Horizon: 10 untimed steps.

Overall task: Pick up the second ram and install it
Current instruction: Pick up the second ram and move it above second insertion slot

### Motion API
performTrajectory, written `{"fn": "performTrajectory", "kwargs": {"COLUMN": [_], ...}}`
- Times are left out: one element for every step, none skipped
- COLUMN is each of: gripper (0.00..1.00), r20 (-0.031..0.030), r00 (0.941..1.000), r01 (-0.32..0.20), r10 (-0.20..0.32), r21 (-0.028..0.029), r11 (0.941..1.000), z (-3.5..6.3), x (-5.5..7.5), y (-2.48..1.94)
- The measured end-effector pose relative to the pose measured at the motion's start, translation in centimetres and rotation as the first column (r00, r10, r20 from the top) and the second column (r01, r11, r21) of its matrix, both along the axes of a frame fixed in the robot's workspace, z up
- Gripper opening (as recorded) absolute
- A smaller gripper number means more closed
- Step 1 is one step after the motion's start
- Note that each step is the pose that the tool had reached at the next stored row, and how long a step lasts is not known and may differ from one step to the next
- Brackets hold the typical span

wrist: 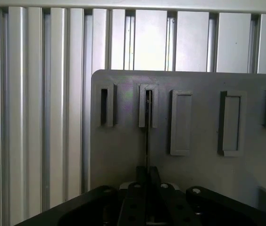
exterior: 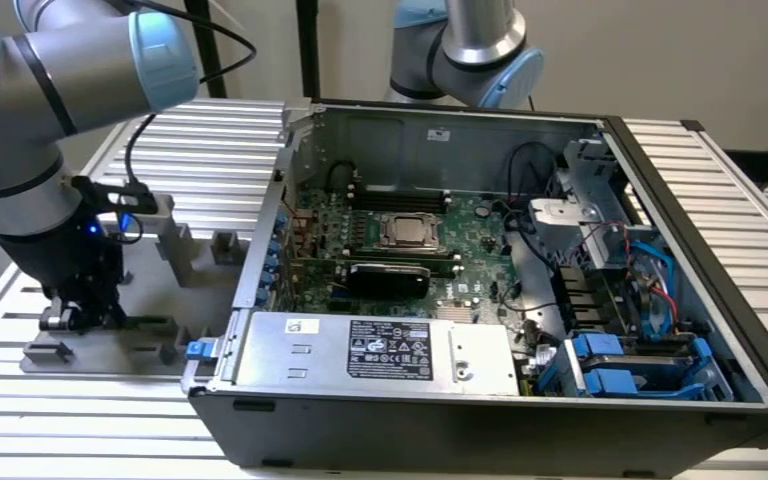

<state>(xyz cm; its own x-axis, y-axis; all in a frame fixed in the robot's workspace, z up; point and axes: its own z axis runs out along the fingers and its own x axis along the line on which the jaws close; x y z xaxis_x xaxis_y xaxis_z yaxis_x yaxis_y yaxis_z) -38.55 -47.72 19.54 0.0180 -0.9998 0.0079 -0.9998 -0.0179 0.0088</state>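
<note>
1. You see the second ram (wrist: 147, 127), a long thin stick, from its edge as a dark line. It stands in a narrow slot of the flat grey plastic holder plate (wrist: 123, 155).
2. Your black claw (wrist: 147, 175) is pinched together on the second ram, with one finger on each side of it.
3. Another narrow slot (wrist: 105, 106) sits just beside that one. Two wider pockets lie further along the holder plate.
4. The holder plate lies on the silver ribbed metal table (wrist: 38, 117).
5. In the exterior view, the claw (exterior: 80, 315) points straight down onto the holder plate (exterior: 144, 325) at the exterior view's left. It hangs under the grey and blue robot arm (exterior: 37, 90).
6. The big open black computer case (exterior: 491, 420) sits well apart from the claw, toward the exterior view's right. The large green motherboard (exterior: 471, 225) lies inside it.
</note>
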Motion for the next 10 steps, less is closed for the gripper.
{"fn": "performTrajectory", "kwargs": {"gripper": [0.0,0.0,0.0,0.0,0.0,0.0,0.0,0.0,0.0,0.0], "r20": [0.0,0.0,0.0,0.0,0.0,0.0,0.0,0.0001,0.0,0.0], "r00": [1.0,1.0,0.9999,0.9999,0.9998,0.9997,0.9996,0.9995,0.9995,0.9995], "r01": [0.002,0.006,0.01,0.015,0.02,0.026,0.03,0.031,0.031,0.031], "r10": [-0.002,-0.006,-0.01,-0.015,-0.02,-0.026,-0.03,-0.031,-0.031,-0.031], "r21": [0.0001,0.0001,0.0,0.0001,0.0001,0.0,0.0,0.0001,0.0001,0.0], "r11": [1.0,1.0,0.9999,0.9999,0.9998,0.9997,0.9996,0.9995,0.9995,0.9995], "z": [0.0,0.0,0.0,0.0,0.0,0.0,0.0,0.0,0.0,0.0], "x": [0.0,0.0,0.0,0.0,0.0,0.0,0.0,0.0,0.0,0.0], "y": [0.0,0.0,0.0,0.0,0.0,0.0,0.0,0.0,0.0,0.0]}}
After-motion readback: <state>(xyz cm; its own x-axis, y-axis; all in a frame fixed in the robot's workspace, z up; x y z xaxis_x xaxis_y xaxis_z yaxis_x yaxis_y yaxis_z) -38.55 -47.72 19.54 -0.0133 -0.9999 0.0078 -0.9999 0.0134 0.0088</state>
